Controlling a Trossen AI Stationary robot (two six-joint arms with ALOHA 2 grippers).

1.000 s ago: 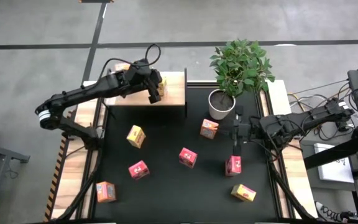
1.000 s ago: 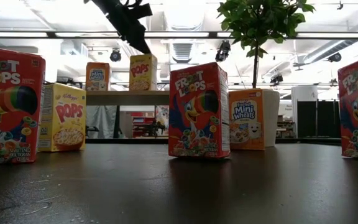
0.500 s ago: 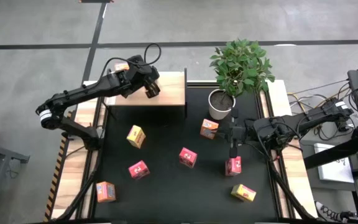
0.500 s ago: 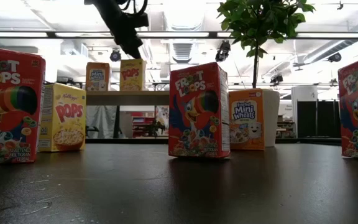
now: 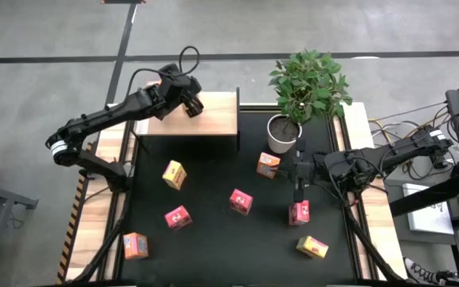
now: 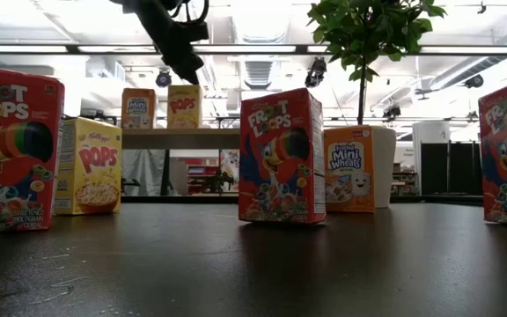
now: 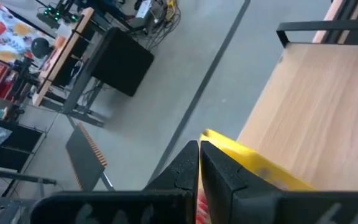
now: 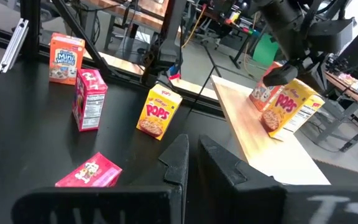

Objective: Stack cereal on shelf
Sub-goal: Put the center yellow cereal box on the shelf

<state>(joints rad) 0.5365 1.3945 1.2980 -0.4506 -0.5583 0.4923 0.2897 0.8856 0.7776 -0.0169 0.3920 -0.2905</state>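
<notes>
My left gripper [image 5: 191,105] is shut and reaches over the shelf [image 5: 217,119], a light board on a black frame at the table's far left. Its tips [image 6: 186,72] stand just over a yellow Pops box [image 6: 184,106]. That box stands upright on the shelf beside an orange Mini Wheats box [image 6: 138,107]. My right gripper [image 5: 297,182] is shut and hovers over the black table between an orange box [image 5: 268,165] and a red box [image 5: 299,212]. Also on the table are two yellow boxes [image 5: 174,174] [image 5: 312,247], two red boxes [image 5: 240,201] [image 5: 178,217] and an orange box [image 5: 136,245]. My left gripper comes slanting down from above with shut fingers [image 7: 188,163] at the top edge [image 7: 244,157] of the yellow box on the shelf. Whether the tips touch the box, I cannot tell. The box stands upright on its base on the board.
A potted plant [image 5: 284,134] stands at the far edge, to the right of the shelf and close to my right arm. The shelf board has bare wood [image 7: 316,112] to the right of the two boxes. Pale wooden strips [image 5: 94,231] line the table's sides.
My left gripper moved toward the table's left and far edges over the shelf. The yellow box slid along the board with it and now stands upright close beside the orange box.
</notes>
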